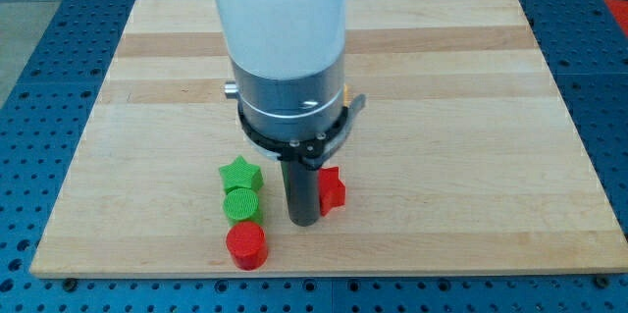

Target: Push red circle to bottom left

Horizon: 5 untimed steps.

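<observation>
Red circle (246, 245) is seen near board (471, 78) bottom, left of centre; corner not yet reached. My tip (302, 223), nothing held, is placed right of it, apart.

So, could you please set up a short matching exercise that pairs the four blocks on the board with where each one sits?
Things:
1. green star
2. green circle
3. red circle
4. red star

Places:
A. nearest the view's bottom edge
B. just right of my tip
C. topmost of the left column
D. between two other blocks

Pairs: 1-C, 2-D, 3-A, 4-B
</observation>
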Each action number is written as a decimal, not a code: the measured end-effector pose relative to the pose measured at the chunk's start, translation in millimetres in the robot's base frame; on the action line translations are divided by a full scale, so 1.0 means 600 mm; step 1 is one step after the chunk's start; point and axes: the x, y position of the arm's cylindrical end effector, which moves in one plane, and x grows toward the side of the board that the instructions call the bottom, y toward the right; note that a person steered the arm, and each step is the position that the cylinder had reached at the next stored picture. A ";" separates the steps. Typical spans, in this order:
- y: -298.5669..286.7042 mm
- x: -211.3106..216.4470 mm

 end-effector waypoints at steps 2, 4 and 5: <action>0.012 0.073; -0.059 0.079; -0.059 0.079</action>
